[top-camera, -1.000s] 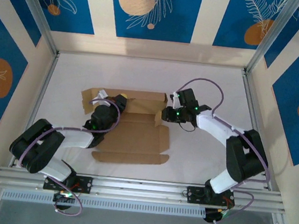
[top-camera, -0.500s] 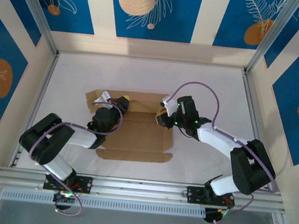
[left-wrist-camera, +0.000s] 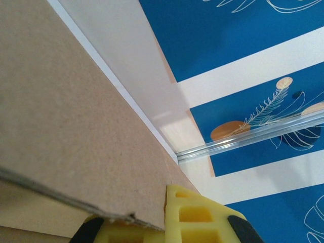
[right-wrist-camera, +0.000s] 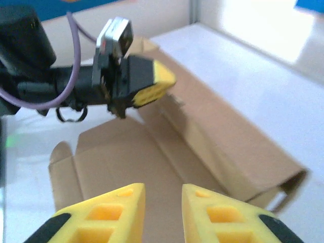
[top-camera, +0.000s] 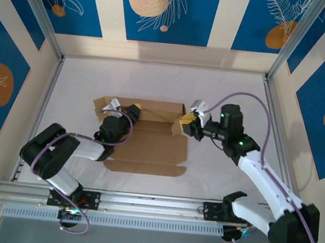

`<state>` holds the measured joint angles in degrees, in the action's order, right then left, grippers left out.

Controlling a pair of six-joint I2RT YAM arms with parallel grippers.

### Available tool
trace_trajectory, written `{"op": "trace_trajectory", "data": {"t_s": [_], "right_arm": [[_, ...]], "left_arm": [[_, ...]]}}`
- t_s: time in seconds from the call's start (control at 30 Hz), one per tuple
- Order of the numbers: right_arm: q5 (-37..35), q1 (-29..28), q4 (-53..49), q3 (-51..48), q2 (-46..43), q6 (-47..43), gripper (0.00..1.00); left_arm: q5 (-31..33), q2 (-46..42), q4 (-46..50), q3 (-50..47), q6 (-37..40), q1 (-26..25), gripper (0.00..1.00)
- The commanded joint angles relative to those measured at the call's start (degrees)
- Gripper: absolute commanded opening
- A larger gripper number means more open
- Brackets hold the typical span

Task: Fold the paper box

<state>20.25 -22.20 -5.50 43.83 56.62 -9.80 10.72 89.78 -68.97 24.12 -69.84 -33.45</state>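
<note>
The paper box is a brown cardboard sheet lying flat mid-table, with its far panel raised into a low wall. My left gripper is shut on that wall near its left part. In the left wrist view the cardboard edge runs between the yellow fingers. My right gripper hovers at the box's right end, open by a narrow gap with nothing in it. In the right wrist view its fingertips point over the box floor, and the left gripper shows beyond.
The white table is ringed by an aluminium frame along the near edge and by posts at the sides. Blue patterned walls close the back. Bare table lies to the right of the box and behind it.
The right arm has swung its elbow outward and lifted, keeping its gripper by the box's right end with the jaws slightly narrower. The box has shifted a little to the right. The left gripper holds on.
</note>
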Motion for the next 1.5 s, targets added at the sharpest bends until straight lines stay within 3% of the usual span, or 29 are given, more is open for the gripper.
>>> {"op": "trace_trajectory", "data": {"t_s": [0.0,0.1,0.23,0.37,0.87,1.13,1.33,1.47], "right_arm": [[-12.71,3.00,-1.00,-2.45,-1.17,-3.53,0.20],[-19.61,3.19,-5.26,-0.70,4.35,-10.83,0.20],[-15.54,2.82,-3.31,-2.32,10.80,-18.19,0.30],[-12.02,0.73,5.52,-6.62,13.19,-23.54,0.41],[-14.78,-1.02,16.60,-0.48,29.95,-18.42,0.45],[-15.46,-3.20,18.31,2.19,33.68,-15.68,0.47],[-20.21,-5.12,18.08,3.26,34.44,-13.62,0.47],[-21.64,-5.40,17.58,3.80,34.41,-11.64,0.52]], "left_arm": [[-1.93,-0.65,1.22,1.09,3.56,0.44,0.00],[-2.02,-1.12,1.30,1.02,4.04,0.45,0.00],[-2.02,-1.80,1.95,1.07,4.26,0.44,0.00],[-2.32,-2.19,2.67,1.33,4.19,0.45,0.00],[-2.96,-1.52,1.48,1.07,1.46,0.49,0.00],[-2.72,-0.86,0.31,0.67,0.68,0.47,0.00],[-2.74,0.39,-1.29,0.58,-0.40,0.42,0.00],[-2.63,0.40,-1.68,0.67,-0.80,0.45,0.00]]}}
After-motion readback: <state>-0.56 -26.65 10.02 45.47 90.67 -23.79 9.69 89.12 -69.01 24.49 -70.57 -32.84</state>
